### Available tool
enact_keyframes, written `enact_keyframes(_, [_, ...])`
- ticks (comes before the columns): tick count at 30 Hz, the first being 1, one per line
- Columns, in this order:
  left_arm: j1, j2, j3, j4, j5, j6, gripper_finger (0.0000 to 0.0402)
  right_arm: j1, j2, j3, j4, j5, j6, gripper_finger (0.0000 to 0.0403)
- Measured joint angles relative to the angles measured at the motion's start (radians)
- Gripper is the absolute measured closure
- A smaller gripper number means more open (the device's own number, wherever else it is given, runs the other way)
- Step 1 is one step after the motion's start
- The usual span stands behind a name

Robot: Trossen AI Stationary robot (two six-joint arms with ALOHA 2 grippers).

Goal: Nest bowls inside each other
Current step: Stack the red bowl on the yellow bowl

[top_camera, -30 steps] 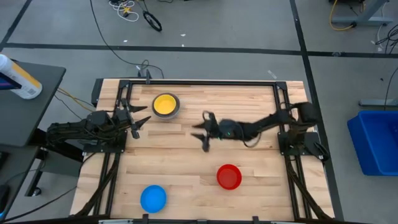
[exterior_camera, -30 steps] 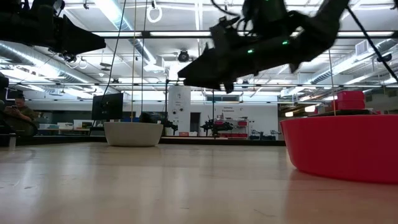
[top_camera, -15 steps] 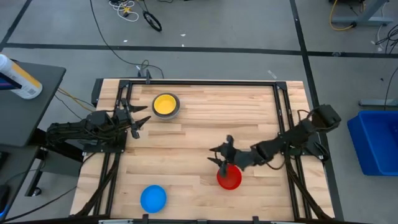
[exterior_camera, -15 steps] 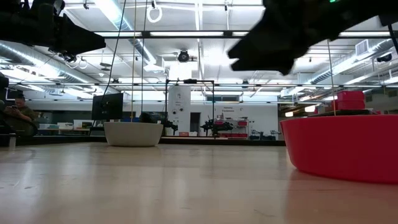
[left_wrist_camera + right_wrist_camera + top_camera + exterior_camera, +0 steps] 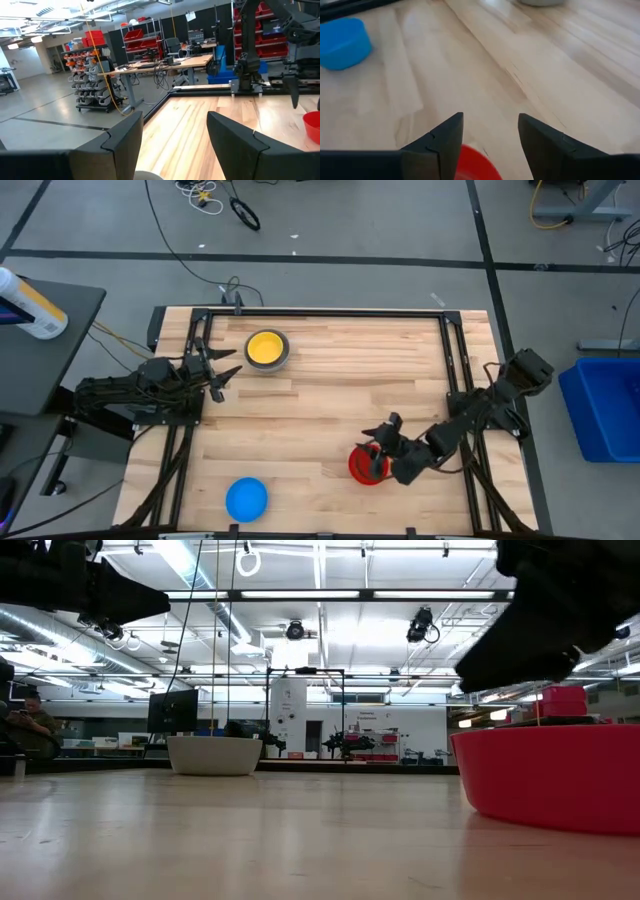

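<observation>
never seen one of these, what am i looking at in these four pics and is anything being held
It is a robot with two dark arms at a wooden table. One picture looks straight down, one sits at table height, and two come from cameras on the wrists. On the table: a yellow bowl nested in a grey bowl, a light blue bowl right side up, and a red bowl. The right gripper hangs open over the red bowl's rim, holding nothing. The left gripper waits open at the table's left edge, also holding nothing.
</observation>
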Motion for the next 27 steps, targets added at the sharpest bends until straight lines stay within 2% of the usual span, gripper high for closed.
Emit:
enact_keyframes(6, [0.0,0.0,0.0,0.005,0.0,0.005,0.0174,0.052,0.0,0.0,-0.123,0.025,0.172,0.02])
enact_keyframes(16, [0.0,0.0,0.0,0.008,0.0,0.007,0.0174,0.114,0.0,0.0,-0.235,0.02,0.358,0.0201])
enact_keyframes(23, [0.0,0.0,0.0,0.008,0.0,0.007,0.0174,0.118,0.0,0.0,-0.3,0.018,0.406,0.0197])
enact_keyframes(27, [0.0,0.0,0.0,0.008,0.0,0.007,0.0174,0.118,0.001,-0.034,-0.25,-0.013,0.409,0.0198])
